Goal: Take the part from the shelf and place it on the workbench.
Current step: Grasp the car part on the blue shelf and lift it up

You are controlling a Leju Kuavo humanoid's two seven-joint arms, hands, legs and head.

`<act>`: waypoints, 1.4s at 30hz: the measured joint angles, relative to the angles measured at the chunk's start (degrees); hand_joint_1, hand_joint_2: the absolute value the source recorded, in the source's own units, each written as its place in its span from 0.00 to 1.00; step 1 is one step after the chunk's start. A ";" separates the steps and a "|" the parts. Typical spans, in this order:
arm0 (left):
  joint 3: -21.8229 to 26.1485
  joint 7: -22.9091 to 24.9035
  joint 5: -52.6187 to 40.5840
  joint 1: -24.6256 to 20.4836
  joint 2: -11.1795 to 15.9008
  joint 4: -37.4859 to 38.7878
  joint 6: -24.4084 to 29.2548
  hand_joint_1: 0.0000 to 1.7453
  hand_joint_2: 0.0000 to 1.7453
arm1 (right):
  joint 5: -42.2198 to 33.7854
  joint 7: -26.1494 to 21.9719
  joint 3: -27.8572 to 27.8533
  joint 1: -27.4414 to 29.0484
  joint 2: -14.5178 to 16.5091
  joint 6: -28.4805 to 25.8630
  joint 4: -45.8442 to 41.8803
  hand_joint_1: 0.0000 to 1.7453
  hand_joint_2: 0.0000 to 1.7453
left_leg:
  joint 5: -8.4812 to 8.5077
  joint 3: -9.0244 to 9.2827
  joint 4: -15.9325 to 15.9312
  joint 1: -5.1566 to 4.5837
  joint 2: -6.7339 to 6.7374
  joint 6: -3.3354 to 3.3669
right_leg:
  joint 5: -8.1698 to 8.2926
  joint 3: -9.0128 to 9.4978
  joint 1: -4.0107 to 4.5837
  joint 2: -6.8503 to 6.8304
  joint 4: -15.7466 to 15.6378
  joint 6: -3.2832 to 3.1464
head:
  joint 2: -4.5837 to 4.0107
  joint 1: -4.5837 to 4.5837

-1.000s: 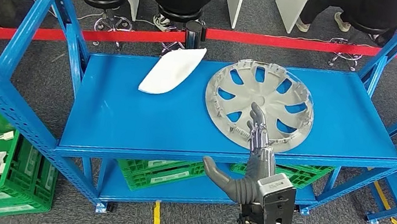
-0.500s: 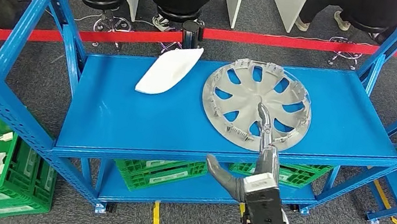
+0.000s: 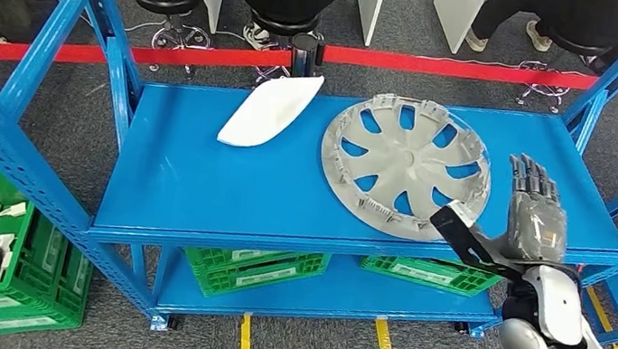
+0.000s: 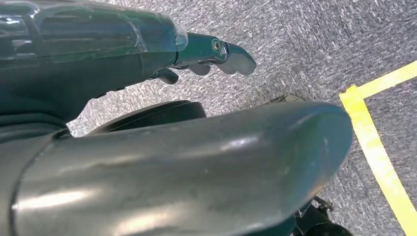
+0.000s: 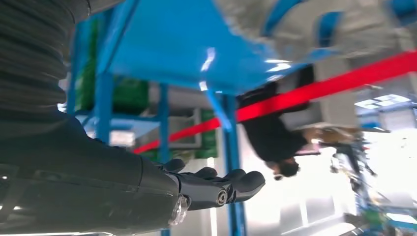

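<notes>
On the blue shelf (image 3: 194, 186) a white part (image 3: 270, 109) is lying far left of the action; the grey wheel cover (image 3: 405, 165) is resting flat mid-deck, still ungrasped; the right hand (image 3: 528, 225) is hovering beside its rim, fingers spread and empty, seemingly lining up an edge grip; the left hand (image 4: 147, 49) is hanging over the floor, holding nothing.

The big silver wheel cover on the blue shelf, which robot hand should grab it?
The right hand, probably. It is raised with fingers spread just beside the round silver plastic wheel cover on the blue metal shelf. The left hand looks to be hanging down over grey carpet floor, away from the shelf.
</notes>
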 joint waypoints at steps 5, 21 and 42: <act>-0.60 0.19 0.09 0.00 0.26 0.00 -0.44 0.00 0.00 | -0.79 1.18 -1.52 -0.11 -2.86 4.05 3.94 0.00 1.00 | -0.01 0.00 -0.02 0.02 0.19 0.00 | -0.05 -0.02 0.02 0.04 0.00 0.08 | 0.00 -0.03; -0.66 -0.63 0.89 0.18 0.93 0.01 1.12 0.00 0.00 | -4.39 -4.24 -2.87 1.47 -5.49 2.67 12.48 0.00 1.00 | -0.12 0.07 -0.04 0.02 1.06 0.13 | -0.04 -0.03 0.03 0.38 0.00 0.08 | 0.00 -0.06; -1.60 0.92 -1.79 -1.41 0.23 -0.02 0.20 0.00 0.00 | 1.48 -7.97 3.56 -11.83 0.38 8.67 13.21 0.00 1.00 | -0.36 0.24 -0.13 0.03 3.19 0.28 | 0.12 -0.06 0.07 1.73 0.08 0.05 | 0.00 -0.13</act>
